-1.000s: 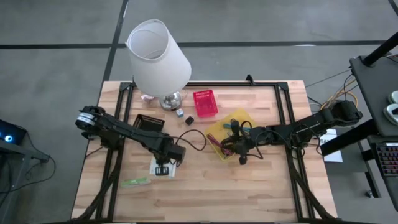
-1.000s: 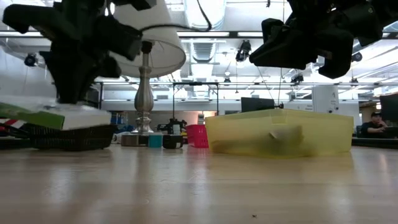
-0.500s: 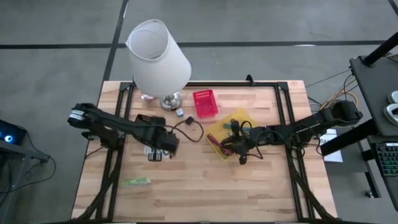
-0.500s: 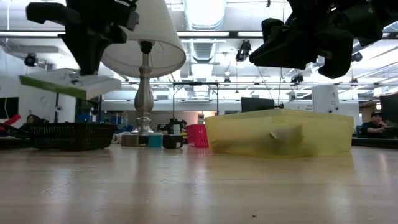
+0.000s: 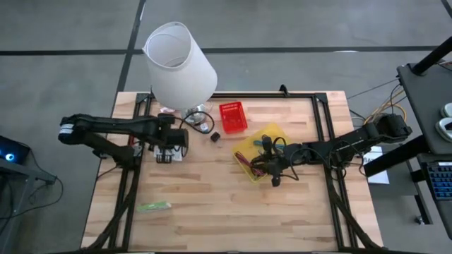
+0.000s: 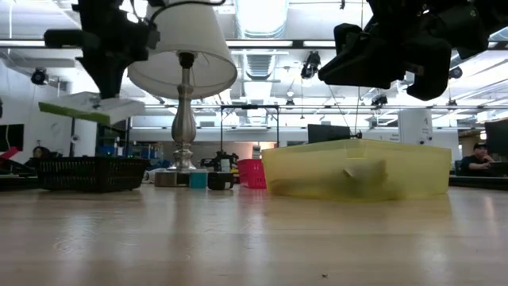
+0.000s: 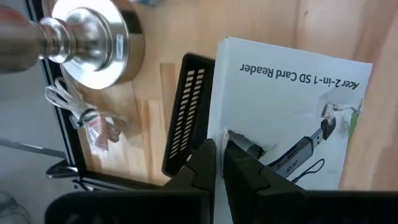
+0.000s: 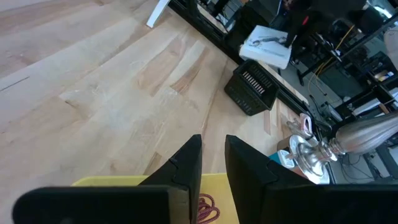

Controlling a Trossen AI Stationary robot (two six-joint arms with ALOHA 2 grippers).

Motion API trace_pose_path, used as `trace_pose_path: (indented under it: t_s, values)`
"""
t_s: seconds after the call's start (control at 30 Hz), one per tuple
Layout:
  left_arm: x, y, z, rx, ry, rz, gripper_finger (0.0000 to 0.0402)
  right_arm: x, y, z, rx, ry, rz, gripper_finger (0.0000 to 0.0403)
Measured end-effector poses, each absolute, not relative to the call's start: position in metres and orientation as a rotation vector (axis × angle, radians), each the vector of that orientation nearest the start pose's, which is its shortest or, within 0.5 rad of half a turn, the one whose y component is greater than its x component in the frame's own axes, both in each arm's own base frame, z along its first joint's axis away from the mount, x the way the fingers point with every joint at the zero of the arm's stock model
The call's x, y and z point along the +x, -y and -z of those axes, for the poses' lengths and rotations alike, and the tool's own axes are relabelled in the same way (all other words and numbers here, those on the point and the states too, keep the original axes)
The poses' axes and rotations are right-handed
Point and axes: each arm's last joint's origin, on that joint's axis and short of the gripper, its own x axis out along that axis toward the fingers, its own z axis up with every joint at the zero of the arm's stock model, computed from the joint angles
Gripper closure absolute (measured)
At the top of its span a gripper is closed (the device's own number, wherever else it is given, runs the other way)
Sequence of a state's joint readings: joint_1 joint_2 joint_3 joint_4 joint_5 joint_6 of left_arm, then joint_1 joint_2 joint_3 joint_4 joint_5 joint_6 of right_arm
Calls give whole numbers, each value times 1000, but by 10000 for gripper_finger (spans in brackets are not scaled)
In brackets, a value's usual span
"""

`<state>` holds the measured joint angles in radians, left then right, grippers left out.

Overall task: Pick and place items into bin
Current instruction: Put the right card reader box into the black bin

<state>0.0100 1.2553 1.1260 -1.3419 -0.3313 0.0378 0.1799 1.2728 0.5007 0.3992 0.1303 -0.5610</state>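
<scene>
A large white lamp (image 5: 179,62) with a silver base (image 7: 93,41) stands at the far edge of a wooden surface (image 5: 233,204), its shade spreading wide in the low view. Near the base sit a small red basket (image 5: 232,117) and a black mesh basket (image 6: 90,172). Beyond the surface, a workshop with ceiling lights and monitors stretches away.

Lamp (image 5: 179,65) crowds my left gripper (image 5: 167,151), which holds the packet (image 7: 292,118) above the black basket (image 7: 186,115). Red basket (image 5: 232,117) and yellow bin (image 5: 248,149) sit mid-table, right gripper (image 5: 269,166) over the bin. Near half of the table (image 5: 233,212) open, bar a green strip (image 5: 154,207).
</scene>
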Motion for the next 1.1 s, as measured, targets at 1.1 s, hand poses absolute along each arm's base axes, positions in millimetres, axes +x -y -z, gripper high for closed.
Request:
trace_pose_path:
  t_s: [1.1]
  values:
    - [191, -75, -235, 397, -1586, -274, 398, 246, -41, -193, -613, -348, -152, 340]
